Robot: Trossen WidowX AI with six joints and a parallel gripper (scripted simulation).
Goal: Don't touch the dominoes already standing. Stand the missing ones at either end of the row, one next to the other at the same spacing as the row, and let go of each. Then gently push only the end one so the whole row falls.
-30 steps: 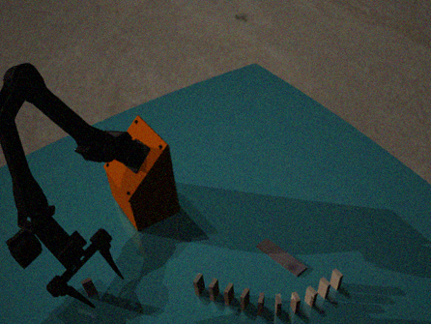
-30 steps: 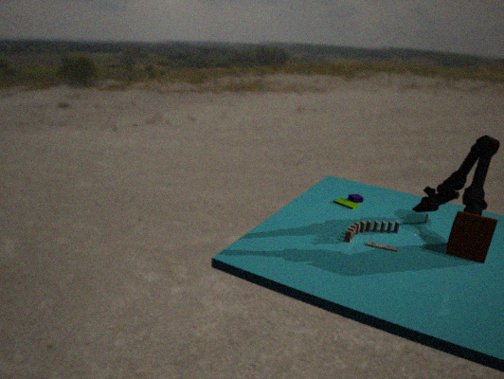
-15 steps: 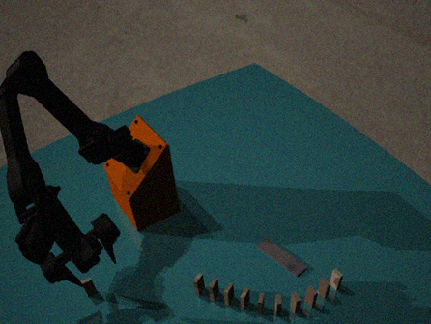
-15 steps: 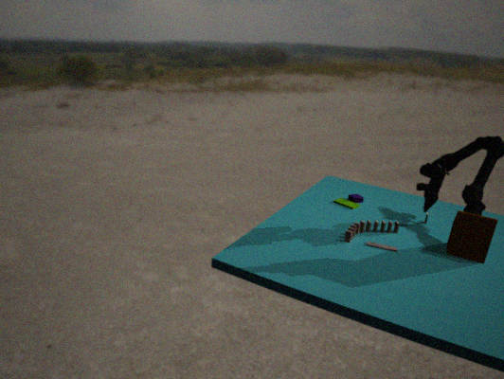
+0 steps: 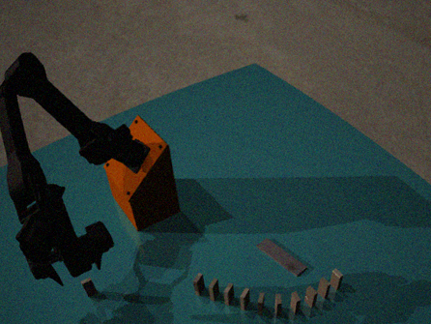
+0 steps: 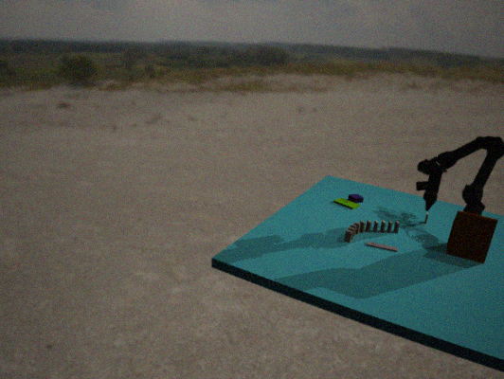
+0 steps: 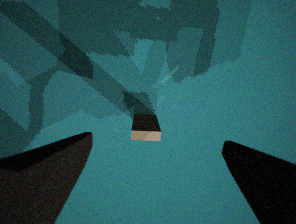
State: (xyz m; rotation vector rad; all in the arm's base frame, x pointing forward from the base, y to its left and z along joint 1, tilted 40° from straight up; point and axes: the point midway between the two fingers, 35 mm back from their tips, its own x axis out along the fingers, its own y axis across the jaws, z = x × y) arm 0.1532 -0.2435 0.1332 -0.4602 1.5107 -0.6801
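A lone domino (image 5: pixel 90 287) stands upright on the teal table (image 5: pixel 256 146), well apart from the left end of the row (image 5: pixel 269 296), which curves away in a line of ten or so standing pieces. The gap between them looks far wider than the row's own spacing, so I would judge this piece wrongly placed for the job. Directly over it hangs the pincer (image 5: pixel 77 273), spread about as wide as it goes and holding nothing; from the wrist view the domino (image 7: pixel 146 129) sits between the two dark fingers with room on both sides.

To do this step well, I think the arm should come straight down, close on the narrow faces, lift the piece off the table, carry it beside the row's end domino (image 5: pixel 199 284), and set it square before letting go. A flat slab (image 5: pixel 281 257) lies near the row; an orange block (image 5: pixel 141 180) stands behind.
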